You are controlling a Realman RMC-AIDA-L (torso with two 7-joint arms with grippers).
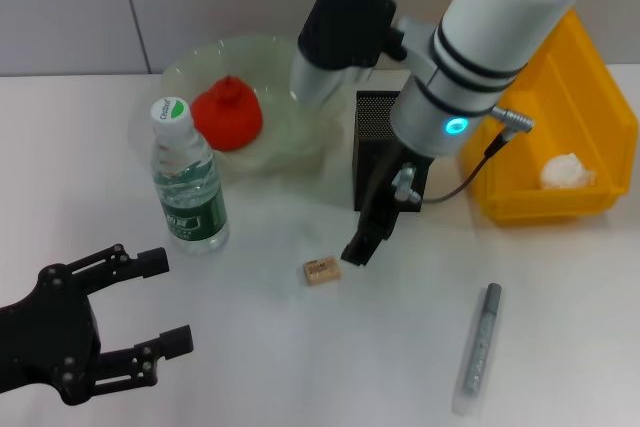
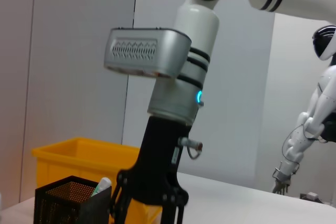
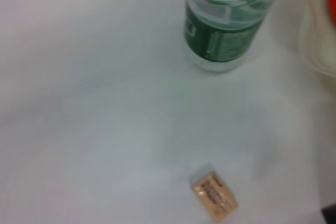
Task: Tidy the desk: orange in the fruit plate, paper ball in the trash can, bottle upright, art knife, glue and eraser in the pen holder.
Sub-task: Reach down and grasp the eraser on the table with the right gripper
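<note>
A small tan rectangular eraser (image 1: 321, 271) lies flat on the smooth white worktop (image 1: 300, 357). The right gripper (image 1: 361, 247) hangs just beside it, its fingers' state unclear. The left gripper (image 1: 150, 307) rests spread, empty.

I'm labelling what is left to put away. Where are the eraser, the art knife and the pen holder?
eraser (image 1: 321, 271): head view, middle of its top face.
art knife (image 1: 479, 348): head view, midway along its grey body.
pen holder (image 1: 373, 125): head view, left part of its black mesh wall.

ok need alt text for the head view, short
The right claw hangs just beside a small tan eraser on the white desk, in front of the black mesh pen holder. The water bottle stands upright, and the open left claw sits idle at the near left.
</note>
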